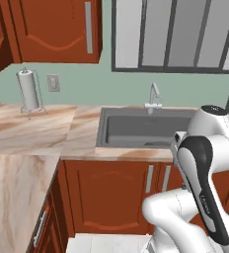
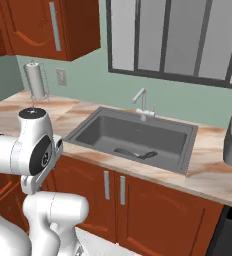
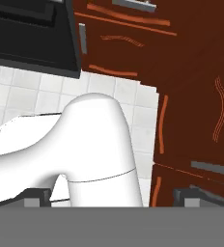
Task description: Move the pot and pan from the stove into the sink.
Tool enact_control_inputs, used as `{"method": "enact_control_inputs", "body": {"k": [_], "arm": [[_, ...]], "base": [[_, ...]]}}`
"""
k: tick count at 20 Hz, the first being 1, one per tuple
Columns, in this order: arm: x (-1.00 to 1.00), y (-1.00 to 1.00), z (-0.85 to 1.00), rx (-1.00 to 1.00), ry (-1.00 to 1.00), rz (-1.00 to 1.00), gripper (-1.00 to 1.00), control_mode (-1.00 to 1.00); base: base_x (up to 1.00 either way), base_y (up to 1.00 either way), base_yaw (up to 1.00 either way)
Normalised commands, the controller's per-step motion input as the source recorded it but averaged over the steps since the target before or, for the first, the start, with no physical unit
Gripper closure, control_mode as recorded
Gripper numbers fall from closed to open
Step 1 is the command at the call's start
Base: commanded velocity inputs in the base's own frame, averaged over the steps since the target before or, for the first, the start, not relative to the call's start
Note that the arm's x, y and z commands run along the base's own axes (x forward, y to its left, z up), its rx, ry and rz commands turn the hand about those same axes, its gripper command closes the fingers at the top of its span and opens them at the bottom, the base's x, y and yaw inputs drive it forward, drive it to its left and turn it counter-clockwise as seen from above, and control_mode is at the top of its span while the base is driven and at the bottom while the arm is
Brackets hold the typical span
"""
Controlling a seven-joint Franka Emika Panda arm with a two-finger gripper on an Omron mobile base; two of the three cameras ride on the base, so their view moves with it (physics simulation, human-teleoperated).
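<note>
- While the gripper (image 3: pixel 113 198) stands spread and empty, pointing down at floor tiles (image 3: pixel 32 91), nothing is carried.
- Sink (image 2: pixel 190 150): holds a dark shallow item, probably the pan (image 2: pixel 134 153).
- Pot: whereabouts cannot be told.
- Next, judged: fetch pot from stove.

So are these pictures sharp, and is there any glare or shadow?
Left base view: flat even light, soft-edged, no glare on the sink. Right base view: the same, with faint shading along the basin walls. Hand view: the cabinet doors look dark and tilted.
</note>
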Motion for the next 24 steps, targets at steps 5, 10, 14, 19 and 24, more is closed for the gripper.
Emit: {"method": "enact_control_inputs", "body": {"k": [5,10,14,19,24], "arm": [[0.00,0.00,0.00,0.00,0.00,0.00,-1.00,1.00],[0.00,0.00,0.00,0.00,0.00,0.00,-1.00,1.00],[0.00,0.00,0.00,0.00,0.00,0.00,-1.00,1.00],[0.00,0.00,0.00,0.00,0.00,0.00,-1.00,1.00],[0.00,0.00,0.00,0.00,0.00,0.00,-1.00,1.00]], "base": [[-0.29,0.15,0.36],[-0.28,0.19,0.37],[-0.26,0.20,0.38],[-0.18,0.23,0.39],[-0.17,0.27,0.39]]}}
